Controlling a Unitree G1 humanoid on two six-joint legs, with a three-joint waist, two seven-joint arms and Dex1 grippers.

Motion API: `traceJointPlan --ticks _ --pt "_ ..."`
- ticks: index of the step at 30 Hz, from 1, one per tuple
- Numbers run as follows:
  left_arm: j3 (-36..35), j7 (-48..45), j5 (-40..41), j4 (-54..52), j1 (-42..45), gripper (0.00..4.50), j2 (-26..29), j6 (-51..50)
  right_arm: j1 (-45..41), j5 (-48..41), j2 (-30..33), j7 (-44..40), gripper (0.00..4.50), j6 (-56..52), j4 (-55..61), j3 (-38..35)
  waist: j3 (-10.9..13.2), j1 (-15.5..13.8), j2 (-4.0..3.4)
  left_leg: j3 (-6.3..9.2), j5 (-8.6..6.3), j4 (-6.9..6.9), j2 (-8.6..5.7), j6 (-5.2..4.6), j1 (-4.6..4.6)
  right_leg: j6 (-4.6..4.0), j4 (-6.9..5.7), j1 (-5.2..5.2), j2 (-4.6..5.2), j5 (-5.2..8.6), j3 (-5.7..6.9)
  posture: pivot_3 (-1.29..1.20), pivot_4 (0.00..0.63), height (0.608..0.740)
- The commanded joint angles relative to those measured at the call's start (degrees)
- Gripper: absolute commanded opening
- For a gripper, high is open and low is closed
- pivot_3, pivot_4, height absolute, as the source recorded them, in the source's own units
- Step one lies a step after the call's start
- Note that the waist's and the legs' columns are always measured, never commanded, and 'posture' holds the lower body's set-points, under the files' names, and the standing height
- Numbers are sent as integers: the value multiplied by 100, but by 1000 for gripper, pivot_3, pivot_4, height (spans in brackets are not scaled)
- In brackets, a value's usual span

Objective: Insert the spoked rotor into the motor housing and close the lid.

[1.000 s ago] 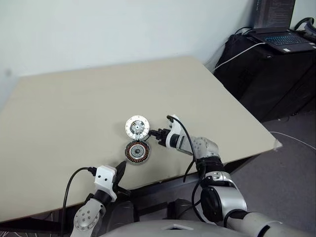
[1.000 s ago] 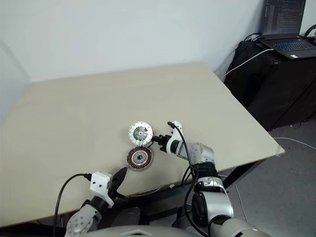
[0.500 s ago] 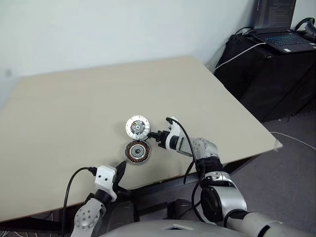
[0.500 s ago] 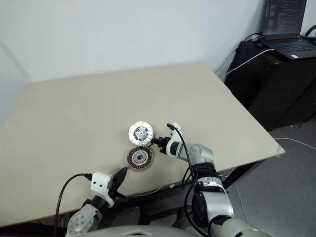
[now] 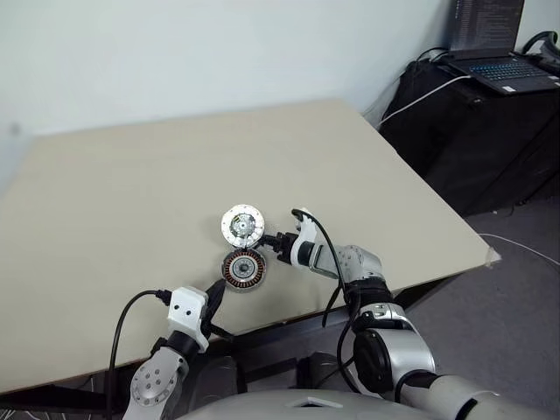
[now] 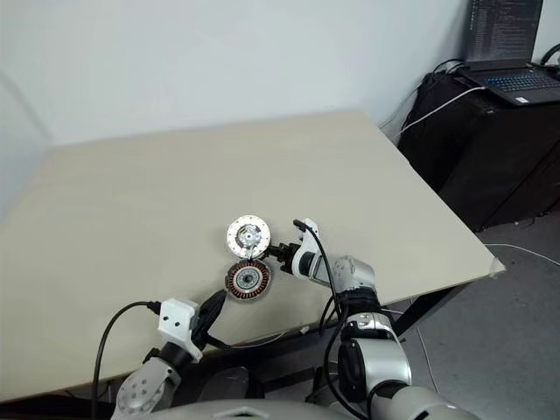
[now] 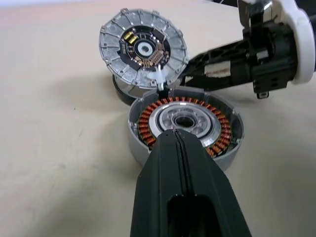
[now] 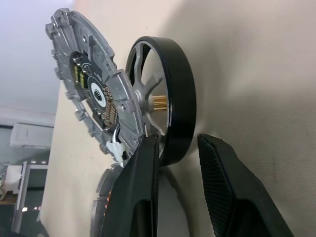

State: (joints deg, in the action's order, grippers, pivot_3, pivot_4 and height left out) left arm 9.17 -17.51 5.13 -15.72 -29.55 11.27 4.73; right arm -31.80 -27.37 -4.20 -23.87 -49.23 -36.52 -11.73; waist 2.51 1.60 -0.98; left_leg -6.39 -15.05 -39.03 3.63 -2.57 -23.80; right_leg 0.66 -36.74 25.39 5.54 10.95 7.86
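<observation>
The motor housing (image 5: 242,269), a grey-rimmed puck with copper windings (image 7: 185,121), lies on the table near its front edge. Just behind it the lid (image 5: 242,224) stands tilted, its segmented face (image 7: 143,49) showing, leaning on the spoked rotor (image 8: 180,84). The rotor is a black ring with silver spokes, and it lies flat on the table. My right gripper (image 5: 269,240) reaches in from the right and is part open around the rotor's rim (image 8: 178,139). My left gripper (image 5: 214,296) is shut and empty, pointing at the housing from the near side, its tip (image 7: 175,132) just short of it.
The beige table (image 5: 131,175) stretches wide to the left and back. Its front edge runs just below the housing. A laptop (image 5: 494,61) sits on a black stand with cables beyond the table's right corner.
My left gripper has risen slightly towards the housing. The right gripper, rotor and lid have stayed where they were.
</observation>
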Motion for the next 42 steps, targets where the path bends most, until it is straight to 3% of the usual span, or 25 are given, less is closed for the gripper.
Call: traceJointPlan --ticks 1,5,9,10,27,35,42 --pt "29 40 -2 -419 44 0 -1 -181 -137 -79 -13 -43 1302 89 74 -42 0 1 0 0 0 0 0 0 0 0 0 0 0 0 0 0 0 740" --pt "33 42 -3 -439 75 0 3 -255 -117 -146 -31 -94 1302 94 104 -86 0 1 0 0 0 0 0 0 0 0 0 0 -1 0 0 0 0 740" --pt "54 52 -18 -470 78 0 0 -300 -117 -181 -41 -138 129 94 121 -105 -1 1 1 0 0 0 0 0 1 0 0 -1 -1 0 0 0 0 740" --pt "61 58 -22 -487 73 0 -2 -313 -117 -186 -41 -143 32 95 120 -102 -2 5 3 0 0 0 0 0 3 0 0 -3 -1 0 0 0 0 740" --pt "109 128 10 -1027 9 0 28 -789 124 -76 146 -73 32 287 304 -33 -2 -16 2 1 0 -2 -1 -1 3 3 0 -4 -1 -2 -2 0 0 740" --pt "61 148 3 -948 48 0 14 -752 290 117 222 311 2532 534 614 -6 -1 -17 -1 1 0 0 -2 0 1 2 1 -1 -2 -1 -3 0 0 740" --pt "-41 200 -11 -743 125 0 -14 -580 737 166 433 400 2532 395 1833 252 0 -46 -1 3 1 -2 -4 -1 -1 4 3 -3 1 -2 -4 0 0 740"
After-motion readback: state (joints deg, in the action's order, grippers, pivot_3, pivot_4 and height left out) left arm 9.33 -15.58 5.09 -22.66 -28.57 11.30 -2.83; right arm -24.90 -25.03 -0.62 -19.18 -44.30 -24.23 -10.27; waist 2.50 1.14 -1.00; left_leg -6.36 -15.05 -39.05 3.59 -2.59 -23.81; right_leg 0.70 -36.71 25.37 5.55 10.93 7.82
